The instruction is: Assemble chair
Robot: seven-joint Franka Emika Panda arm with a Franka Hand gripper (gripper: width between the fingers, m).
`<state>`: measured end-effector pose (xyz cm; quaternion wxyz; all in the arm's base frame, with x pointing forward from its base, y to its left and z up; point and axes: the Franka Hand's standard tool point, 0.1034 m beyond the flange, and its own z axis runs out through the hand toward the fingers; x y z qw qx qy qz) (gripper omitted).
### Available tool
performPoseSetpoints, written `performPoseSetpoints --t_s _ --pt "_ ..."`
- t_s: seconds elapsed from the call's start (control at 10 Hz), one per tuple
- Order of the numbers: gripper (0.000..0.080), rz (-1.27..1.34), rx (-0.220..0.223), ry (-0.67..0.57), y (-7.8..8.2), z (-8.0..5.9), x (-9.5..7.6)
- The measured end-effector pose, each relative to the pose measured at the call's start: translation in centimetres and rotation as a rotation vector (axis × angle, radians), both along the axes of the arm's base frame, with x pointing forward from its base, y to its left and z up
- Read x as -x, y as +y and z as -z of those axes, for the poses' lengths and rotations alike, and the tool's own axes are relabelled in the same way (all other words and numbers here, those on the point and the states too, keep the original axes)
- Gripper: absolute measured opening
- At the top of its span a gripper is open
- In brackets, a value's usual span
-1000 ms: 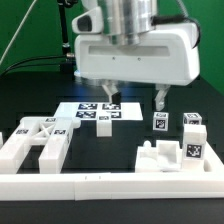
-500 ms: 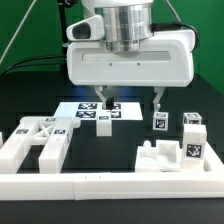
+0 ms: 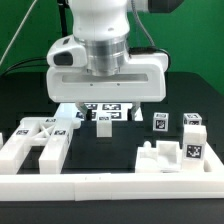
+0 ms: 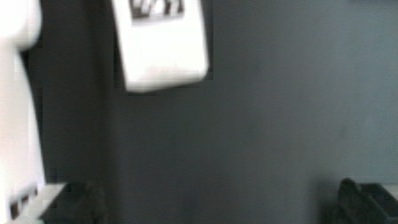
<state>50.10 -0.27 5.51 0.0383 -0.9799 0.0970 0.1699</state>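
surface [image 3: 110, 150]: black.
border rail [image 3: 100, 186]: well in front of marker board [image 3: 120, 108].
marker board: partly hidden by arm [image 3: 105, 70].
chair [image 3: 35, 140]: loose pieces flanking marker board, one block [image 3: 103, 122] at its front edge.
jaws: wide apart, empty; block [image 4: 160, 45] outside their gap.

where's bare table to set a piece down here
Bare black table lies between the white two-pronged chair piece and the white blocky chair piece, behind the long white border rail. Crowded: around the flat white marker board behind the open tool.
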Motion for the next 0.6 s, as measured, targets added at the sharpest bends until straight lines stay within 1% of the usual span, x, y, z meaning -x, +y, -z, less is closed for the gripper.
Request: performPoseSetpoints --t_s 0.1,0.2,0.3,0.4,0.6 --pt "0.0649 0.002 -0.011 0.05 -0.2 0.2 -0.3" --pt "0.0649 0.004 -0.021 0.099 -0.2 0.3 -0.2" --pt "0.0649 0.004 -0.047 0.201 -0.2 0.5 0.7" --pt "0.0649 0.002 -0.07 0.317 -0.5 1.1 1.5" --pt "0.0649 -0.013 -0.105 0.489 -0.6 1.4 1.8"
